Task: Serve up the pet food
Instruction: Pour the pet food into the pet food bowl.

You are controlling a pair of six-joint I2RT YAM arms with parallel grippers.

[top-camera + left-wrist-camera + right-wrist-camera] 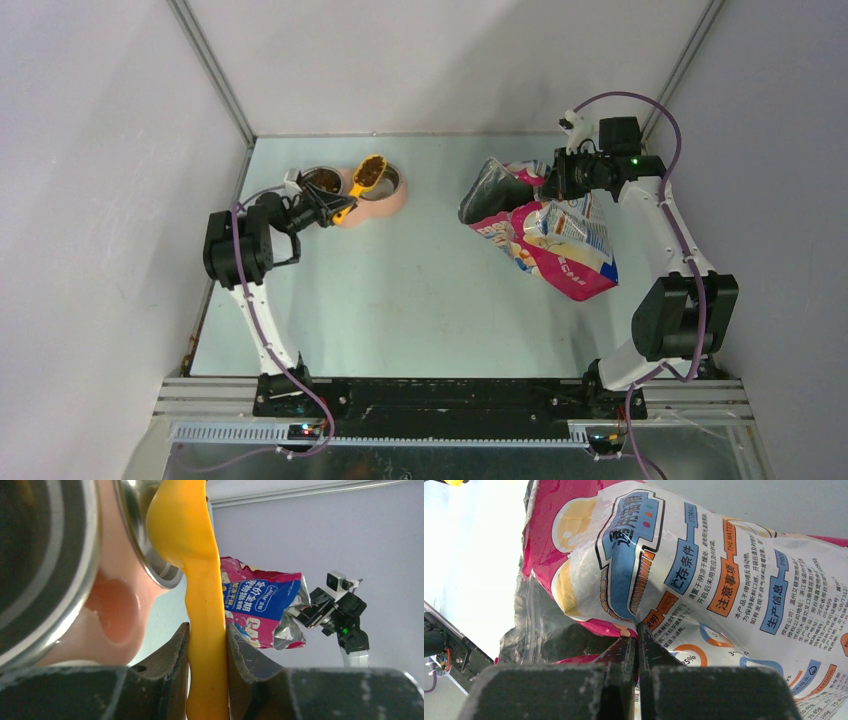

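So the left gripper (325, 208) has its jaws clamped narrow on the handle of the orange plastic scoop (362, 182). In the left wrist view the handle is pinched flat between both fingers (176, 650), no gap on either side. The scoop's head points away from the arm and sits over the far-left rim of the right-hand bowl of the pink double feeder with two steel bowls (358, 214). I can't tell whether it's actually touching the rim or just above it.

The small brown kibble pieces (370, 170) are heaped in the scoop's head, which looks pretty full from above. The left-hand bowl looks dark inside, with brown kibble in there.

Over on the right side, the glossy pink, blue and white cat food bag (560, 245) is propped up at a tilt on the pale green table (420, 300), with its open silver-lined mouth facing left toward the feeder. The right gripper (548, 182) is at the bag's top edge. In the right wrist view its jaws are squeezed all the way together on a fold of the printed foil, right beside the mouth.

The bag and the feeder are well apart, with bare tabletop between them. Both arms are reaching out toward the far end of the table.
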